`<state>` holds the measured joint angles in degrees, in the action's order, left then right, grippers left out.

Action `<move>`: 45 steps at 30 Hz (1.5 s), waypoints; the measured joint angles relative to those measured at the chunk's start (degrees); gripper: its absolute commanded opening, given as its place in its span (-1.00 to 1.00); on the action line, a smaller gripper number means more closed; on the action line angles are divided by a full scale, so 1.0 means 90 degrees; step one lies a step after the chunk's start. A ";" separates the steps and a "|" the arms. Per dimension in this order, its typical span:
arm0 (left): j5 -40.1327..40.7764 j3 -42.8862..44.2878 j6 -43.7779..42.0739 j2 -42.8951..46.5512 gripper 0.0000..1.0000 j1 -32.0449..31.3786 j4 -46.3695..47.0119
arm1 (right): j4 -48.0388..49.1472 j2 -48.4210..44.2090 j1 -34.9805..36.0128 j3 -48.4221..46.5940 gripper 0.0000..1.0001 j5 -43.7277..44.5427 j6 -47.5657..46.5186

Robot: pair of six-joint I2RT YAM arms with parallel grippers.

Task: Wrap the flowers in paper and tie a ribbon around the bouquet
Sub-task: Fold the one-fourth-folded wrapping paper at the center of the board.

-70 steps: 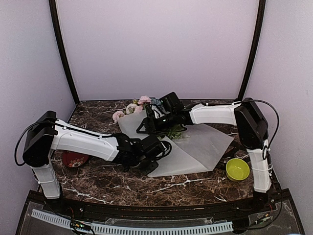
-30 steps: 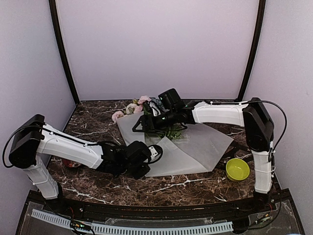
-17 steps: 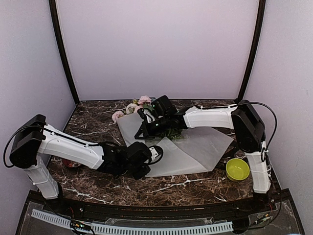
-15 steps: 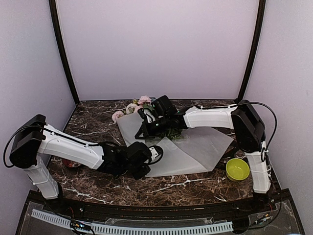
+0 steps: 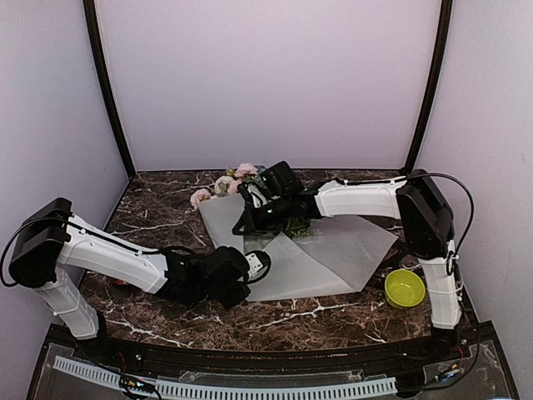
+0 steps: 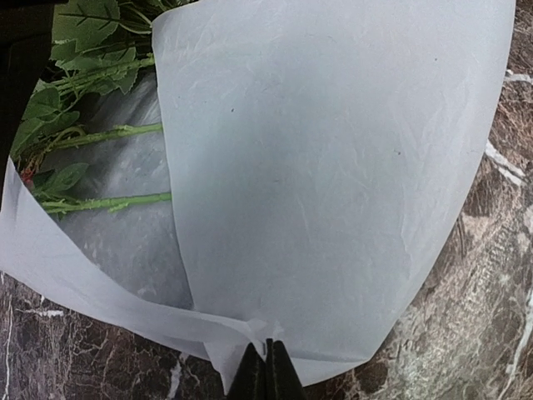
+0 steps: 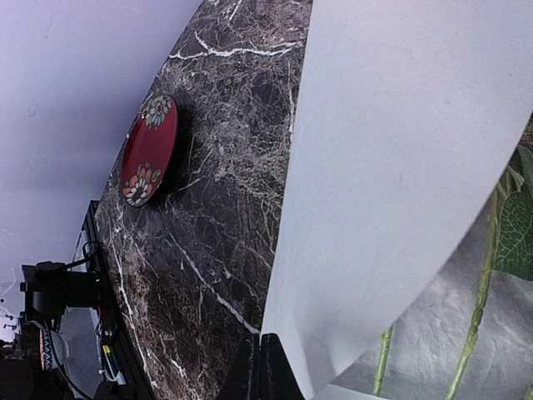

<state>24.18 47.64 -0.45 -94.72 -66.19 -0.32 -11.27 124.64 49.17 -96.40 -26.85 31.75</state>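
The paper [image 5: 341,246] lies spread on the marble table, and its left part is folded over the flowers' green stems [image 6: 108,133]. Pink and white blooms of the flowers [image 5: 223,183] stick out at the sheet's far left corner. My left gripper [image 5: 258,268] is shut on the paper's near corner [image 6: 266,343]. My right gripper [image 5: 243,227] reaches across the stems to the sheet's left edge. In the right wrist view its jaws [image 7: 261,337] are shut where the lifted paper flap [image 7: 400,167] meets them, and a stem [image 7: 479,308] shows underneath. The ribbon is out of view.
A yellow-green bowl [image 5: 405,287] stands at the near right, beside the right arm's base. A red flowered plate [image 7: 148,150] lies on the table to the left, mostly hidden under the left arm in the top view. Walls close in the back and sides.
My right gripper shifted slightly at the paper's left edge and went from open to shut. The left gripper stayed shut on the corner and drew it slightly toward the near edge.
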 measured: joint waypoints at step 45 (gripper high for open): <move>0.0306 -0.0758 -0.0576 0.0226 -1.00 -0.0092 0.1081 | 0.0512 -0.0588 -0.0287 0.0376 -0.36 0.0010 0.0240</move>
<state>26.94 40.82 -5.63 -92.68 -67.02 9.41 -6.66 119.35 46.59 -93.01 -26.76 33.91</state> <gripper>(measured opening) 0.005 0.175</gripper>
